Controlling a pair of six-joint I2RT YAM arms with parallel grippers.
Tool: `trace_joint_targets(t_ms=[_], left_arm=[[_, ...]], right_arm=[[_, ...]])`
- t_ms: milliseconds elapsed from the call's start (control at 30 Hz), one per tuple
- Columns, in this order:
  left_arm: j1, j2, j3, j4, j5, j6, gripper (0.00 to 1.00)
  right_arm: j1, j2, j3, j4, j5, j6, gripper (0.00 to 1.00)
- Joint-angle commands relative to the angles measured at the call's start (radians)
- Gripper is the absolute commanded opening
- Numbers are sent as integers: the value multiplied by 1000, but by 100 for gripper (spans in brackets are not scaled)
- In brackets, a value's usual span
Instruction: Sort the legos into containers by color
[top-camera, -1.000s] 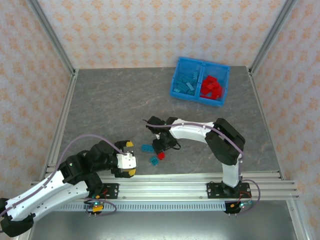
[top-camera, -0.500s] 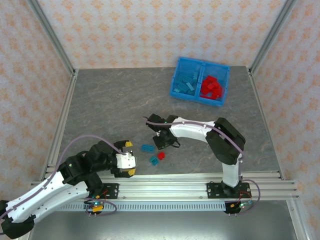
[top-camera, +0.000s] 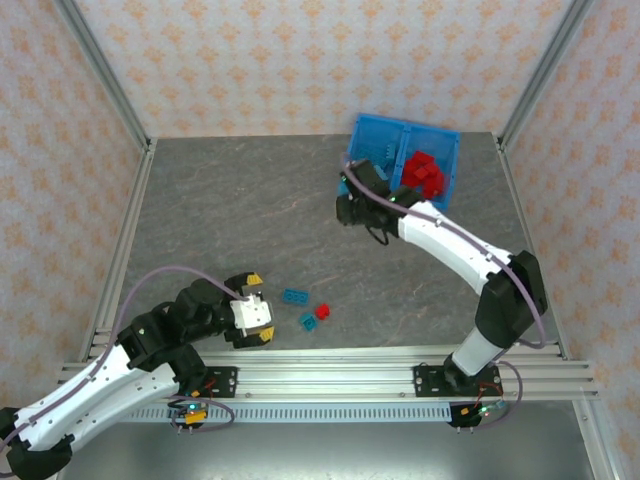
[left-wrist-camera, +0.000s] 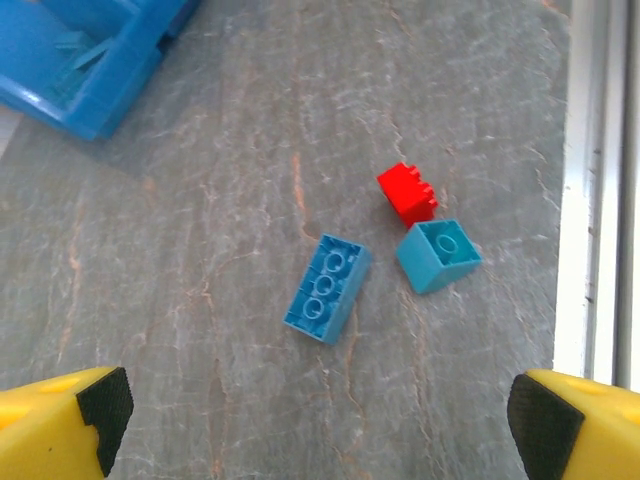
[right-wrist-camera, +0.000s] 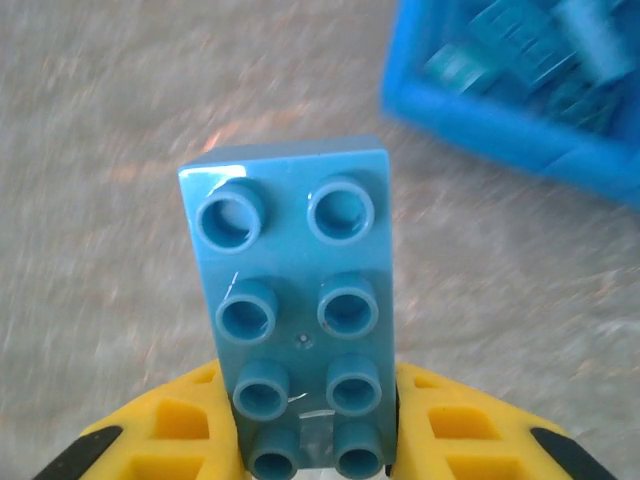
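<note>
While the right jaws were clenched across the near end of a light-blue brick (right-wrist-camera: 300, 300), the blue bin (right-wrist-camera: 470, 125) lay just ahead of them, to the right. Stiff, light and glossy, such bricks probably hold best pinched across their flat sides. The left jaws stood released, with a red brick (left-wrist-camera: 407, 193), a long blue brick (left-wrist-camera: 327, 288) and a small blue brick (left-wrist-camera: 438, 256) on the tabletop (left-wrist-camera: 200, 200) ahead, between them.

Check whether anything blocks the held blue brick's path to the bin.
Nothing visible does. The right gripper is shut on the blue brick, and bare tabletop lies between it and the bin.
</note>
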Motion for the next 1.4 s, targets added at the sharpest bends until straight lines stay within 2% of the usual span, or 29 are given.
trace_joint_targets(t_ms=[0,167,500,667,800,900,1000,1167,1367], left_arm=[[24,9,-6,72,-55,-55,100],[43,70,14,65,-79,-71,100],[62,118,34,59,-52,-72,100],[64,113,27,59,-56,-52,100],[65,123,24,56,-54,-44,100],[65,131,24,54,-55,-39,100],[70,135,24,54,-60,-32,100],[75,142,27,51,-65,-8,100],[75,117,31,14,-12,62,100]], right_arm=[[-87,79,89,40,109,-1,23],[-199,257,224,102,129,8,23],[-304,819,949,-145,136,34,22],[-330,957,1112,-107,134,15,27],[-334,1003,1181,-43,98,-45,35],[-334,1013,1237,-53,128,-57,50],[-335,990,1244,-70,118,-58,56],[-334,904,1184,-133,48,-34,56],[-306,670,880,-118,-67,-63,56]])
